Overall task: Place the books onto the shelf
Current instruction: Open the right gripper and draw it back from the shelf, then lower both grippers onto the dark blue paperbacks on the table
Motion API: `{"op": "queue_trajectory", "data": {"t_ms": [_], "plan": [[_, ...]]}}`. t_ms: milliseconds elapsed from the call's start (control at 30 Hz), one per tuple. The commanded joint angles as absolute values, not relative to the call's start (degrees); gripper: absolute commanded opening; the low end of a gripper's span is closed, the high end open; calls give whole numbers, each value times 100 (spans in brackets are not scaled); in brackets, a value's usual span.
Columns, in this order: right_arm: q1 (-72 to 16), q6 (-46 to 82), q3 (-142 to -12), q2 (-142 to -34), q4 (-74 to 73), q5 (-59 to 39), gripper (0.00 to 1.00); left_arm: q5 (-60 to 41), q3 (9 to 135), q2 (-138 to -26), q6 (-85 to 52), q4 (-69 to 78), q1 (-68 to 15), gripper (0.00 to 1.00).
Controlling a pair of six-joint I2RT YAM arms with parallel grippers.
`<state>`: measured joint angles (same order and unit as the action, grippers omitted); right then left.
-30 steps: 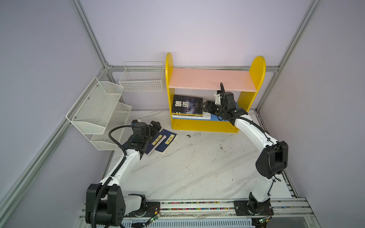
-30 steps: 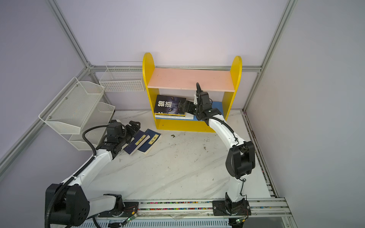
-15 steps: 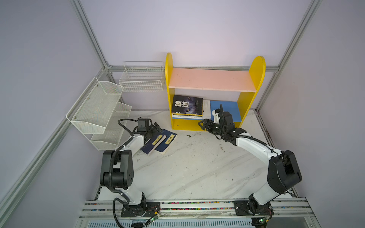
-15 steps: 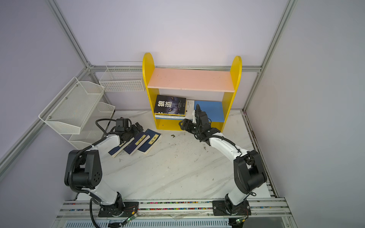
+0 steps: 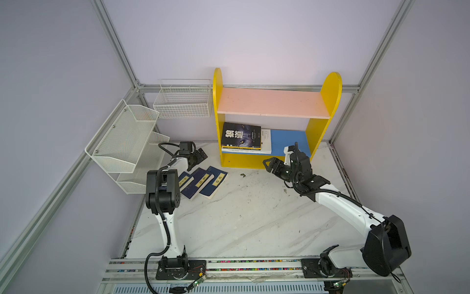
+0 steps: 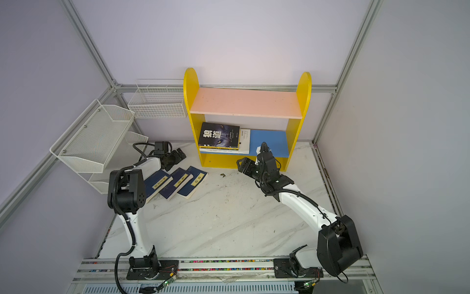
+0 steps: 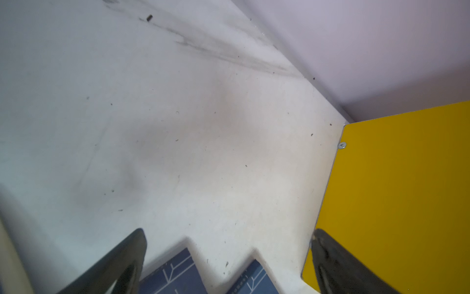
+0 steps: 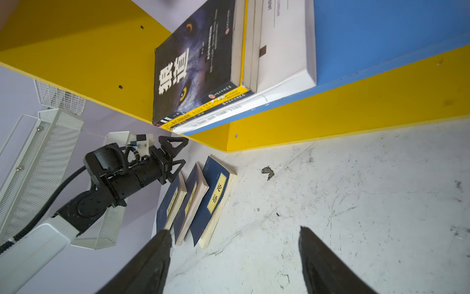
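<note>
- The three navy books lie flat on the marble table, fanned and overlapping. Their long axes slant from the near left towards the foot of the shelf.
- The left gripper hovers at their far ends, jaws spread wide and empty. In the left wrist view, two navy corners sit between its fingers, back towards the wrist.
- The right gripper is also parted and empty, in front of the shelf and well apart from those books, so we judge the left arm nearer.
- The wolf-eyes book tops a stack on the left of the blue lower board; the right half is bare.
- The mesh rack crowds the left arm.
</note>
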<state>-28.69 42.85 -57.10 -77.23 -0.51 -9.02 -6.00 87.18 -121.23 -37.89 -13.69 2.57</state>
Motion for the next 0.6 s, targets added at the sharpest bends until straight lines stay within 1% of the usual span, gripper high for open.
{"op": "queue_trajectory", "data": {"t_ms": [0,133,267,400,567], "plan": [[-2909,4512,-5536,-7461,50,-515,81,-829,9213,-12167,-3846,-1642,290,100],[-2909,4544,-5480,-7389,84,-380,81,-1127,8997,-12227,-3916,-1790,281,100],[-2909,4493,-5561,-7531,132,-398,81,-1536,8434,-12009,-4104,-1784,226,99],[-2912,4428,-5625,-7722,42,-526,81,-1807,7554,-11566,-4294,-1599,-97,99],[-2909,4346,-5633,-8025,-51,-717,81,-2189,6502,-11059,-4873,-985,-729,99]]}}
